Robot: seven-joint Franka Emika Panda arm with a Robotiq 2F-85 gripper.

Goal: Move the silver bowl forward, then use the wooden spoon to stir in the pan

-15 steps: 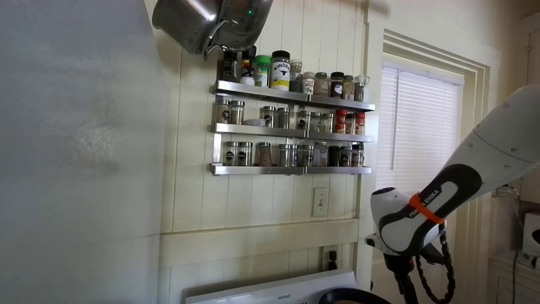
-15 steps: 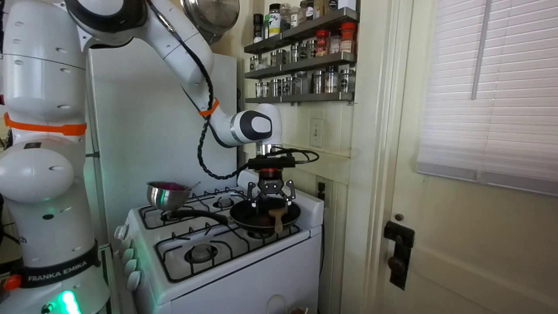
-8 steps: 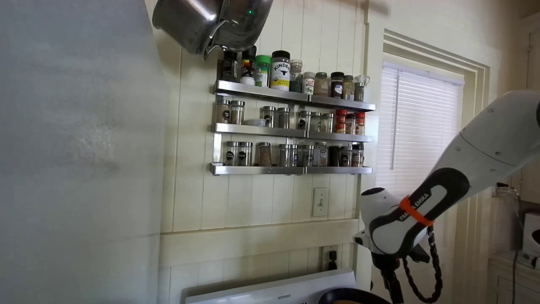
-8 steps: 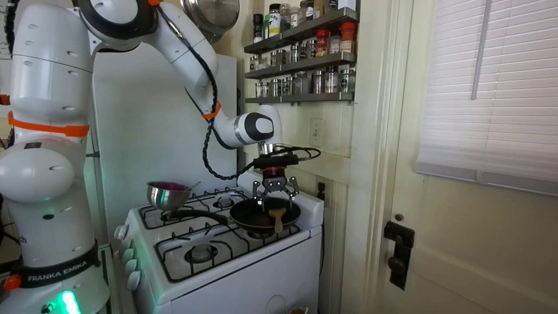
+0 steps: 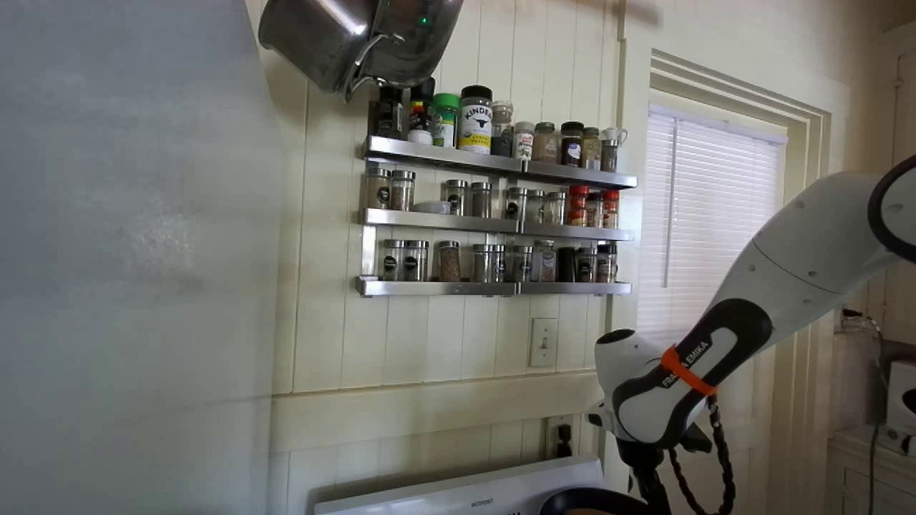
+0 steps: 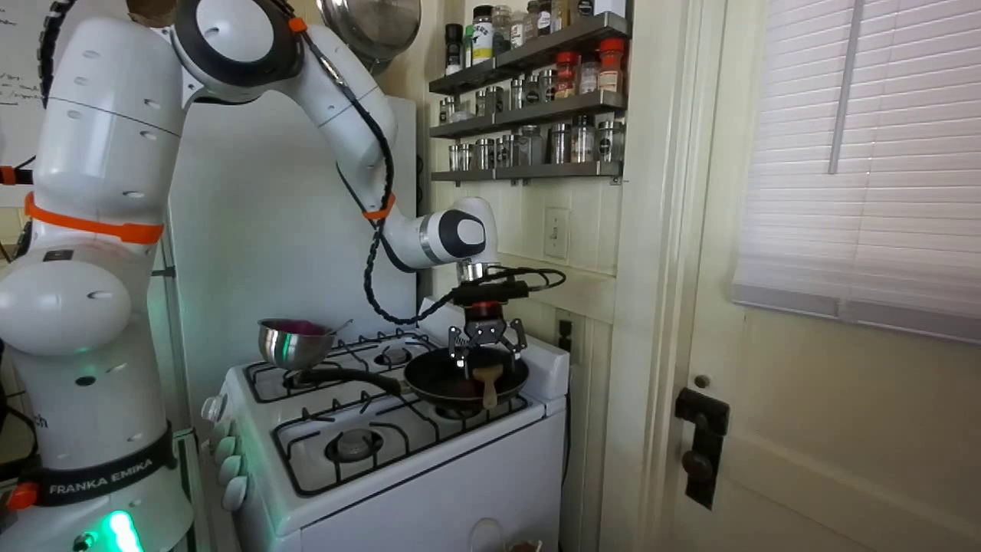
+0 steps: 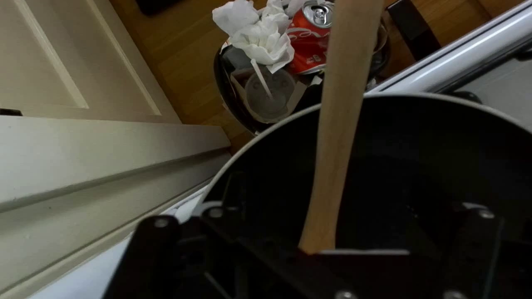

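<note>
The gripper (image 6: 489,360) points down over the black pan (image 6: 429,376), its fingers (image 6: 460,356) spread wide apart. In the wrist view dark gaps show on both sides of the wooden spoon (image 7: 338,124), which lies between the fingers as seen from there; whether either one touches it cannot be told. The spoon is plain, pale wood, slim along the middle and broadening toward the top of that view, with its lower part hidden behind the gripper's body. It reaches across the pan's near rim and sticks out beyond it.

The pan sits at the right of the white stove (image 6: 429,491), dark inside with a paler rim. Its long black handle (image 6: 349,376) runs left and ends right by the foot of the silver bowl (image 6: 290,351); whether the two touch is unclear. The bowl stands at the far left of the stove, well apart from the gripper, shiny, with something pinkish inside and a slim stem (image 6: 343,326) leaning out over its right rim. Between bowl and gripper hangs a loop of the arm's braided cable (image 6: 369,280).

Beyond the stove's near right corner, the wrist view shows a bin (image 7: 228,99) holding a red can (image 7: 305,43) and crumpled tissues (image 7: 266,43). In both exterior views metal shelves (image 5: 444,288) of spice jars (image 5: 476,121) line the wall, with metal pots (image 5: 322,43) hanging higher up. A tall white refrigerator (image 6: 268,192) stands far left, and a door (image 6: 828,460) with a blind (image 6: 881,169) is at the right.
</note>
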